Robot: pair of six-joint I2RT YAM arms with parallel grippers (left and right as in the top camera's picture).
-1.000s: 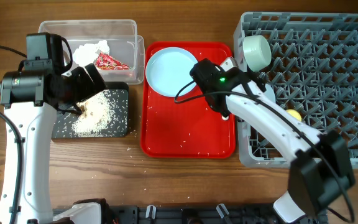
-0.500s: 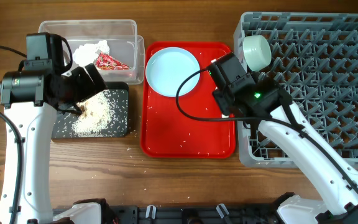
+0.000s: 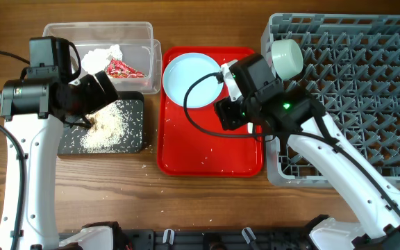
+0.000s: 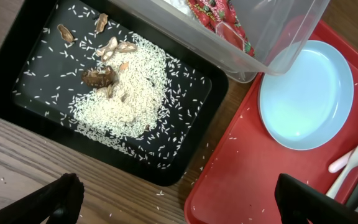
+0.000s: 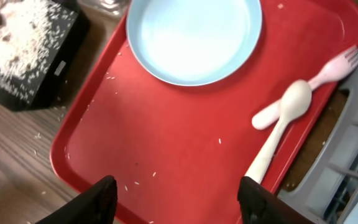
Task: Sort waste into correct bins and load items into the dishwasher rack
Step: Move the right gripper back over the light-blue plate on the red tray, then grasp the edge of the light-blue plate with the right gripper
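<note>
1. Jaws of your right gripper (image 5: 184,202) are partly open and hold nothing. They hover above the near half of the flat red serving tray (image 5: 166,143).
2. Just beyond those jaws, the pale blue round plate (image 5: 193,37) lies flat at the tray's far end.
3. Right of the plate, the white plastic fork (image 5: 328,70), tinged pink, lies on the tray. Its tines point toward the far right corner, and a cream plastic spoon (image 5: 278,127) lies across its handle.
4. Your left gripper (image 4: 182,202) has its jaws spread wide and empty. It hangs by the black rectangular tray (image 4: 30,81), well apart from the right arm.
5. Inside that black tray you have a heap of whitish grains (image 4: 126,106), with brown food scraps (image 4: 101,76) at the heap's far edge.
6. Directly behind the black tray sits the clear rectangular plastic tub (image 3: 141,31). It holds the red printed snack wrapper (image 3: 123,68) and the crumpled white napkin (image 3: 103,54).
7. On the red tray's right stands the grey plastic lattice rack (image 3: 367,90). A pale small bowl (image 3: 287,59) lies on its side at the rack's far left corner.
8. Stray grains dot the red tray and the wooden worktop (image 3: 186,201) near the black tray.
</note>
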